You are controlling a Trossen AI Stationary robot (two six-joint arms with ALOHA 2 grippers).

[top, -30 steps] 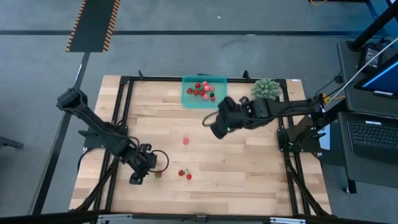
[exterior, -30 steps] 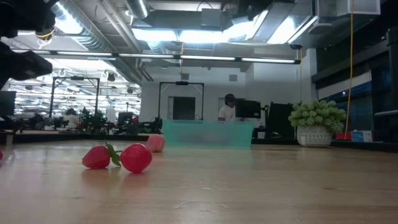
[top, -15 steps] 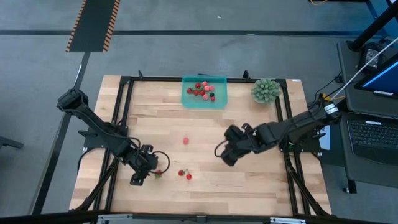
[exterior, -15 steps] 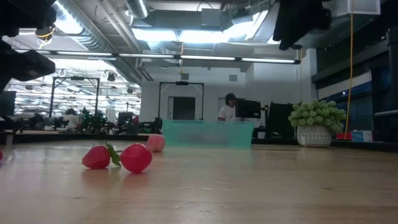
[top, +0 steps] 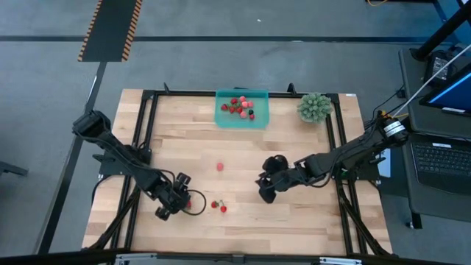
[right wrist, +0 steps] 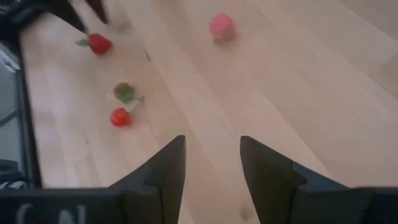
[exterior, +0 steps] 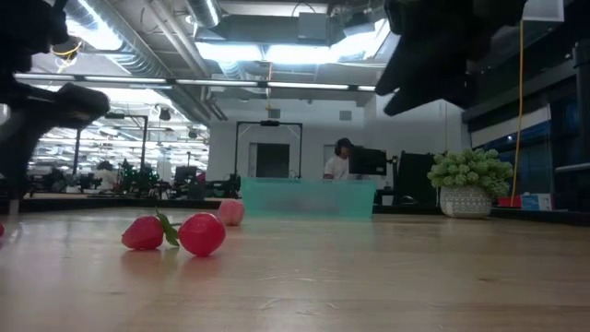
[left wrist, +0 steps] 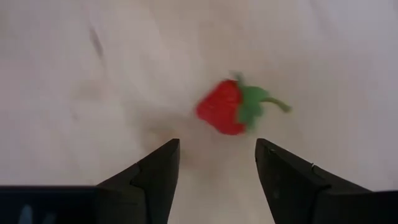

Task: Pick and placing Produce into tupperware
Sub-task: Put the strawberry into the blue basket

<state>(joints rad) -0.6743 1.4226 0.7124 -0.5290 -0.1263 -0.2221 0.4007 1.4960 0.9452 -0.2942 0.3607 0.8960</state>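
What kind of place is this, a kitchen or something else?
Probably a lab or open workshop, not a kitchen: a wooden table in a black frame, bare ceiling lights and ducts, and a laptop alongside.

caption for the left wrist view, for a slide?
Left gripper, fingers open, hovering over a red strawberry on the wooden table.

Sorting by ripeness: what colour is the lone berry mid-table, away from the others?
Pale pink; the lone berry shows best in the right wrist view.

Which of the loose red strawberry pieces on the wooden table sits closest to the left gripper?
The red strawberry with the green top, just ahead of the open left gripper; the pair and the pink piece lie farther right.
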